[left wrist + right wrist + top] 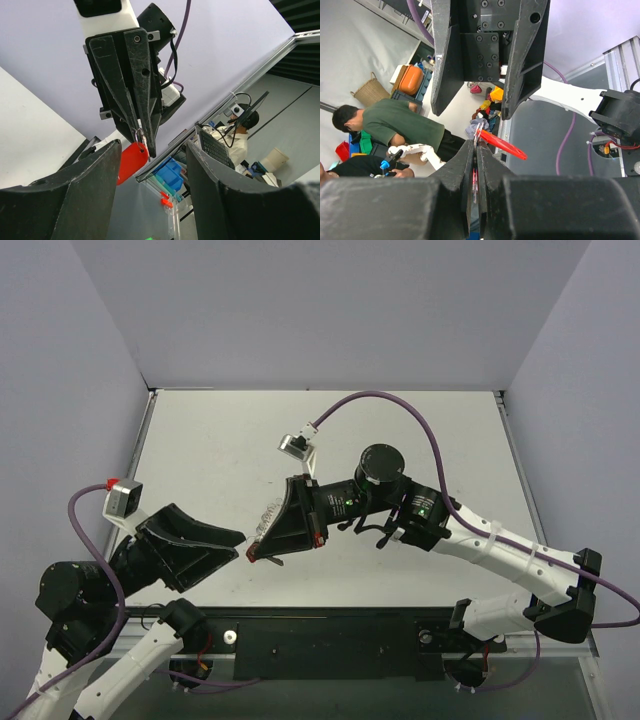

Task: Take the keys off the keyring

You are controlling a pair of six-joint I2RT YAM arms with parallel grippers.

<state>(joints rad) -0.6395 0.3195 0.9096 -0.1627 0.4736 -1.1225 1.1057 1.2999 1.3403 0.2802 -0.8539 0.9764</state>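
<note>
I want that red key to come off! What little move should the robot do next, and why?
Probably ease the open left tool forward until the red key sits between its fingers. The right tool is shut on the keyring with the key dangling beside one left finger, not yet between them, so closing now might miss.

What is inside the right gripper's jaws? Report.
A thin metal keyring pinched by the right gripper, red key hanging from it. The ring's clamped part is hidden.
</note>
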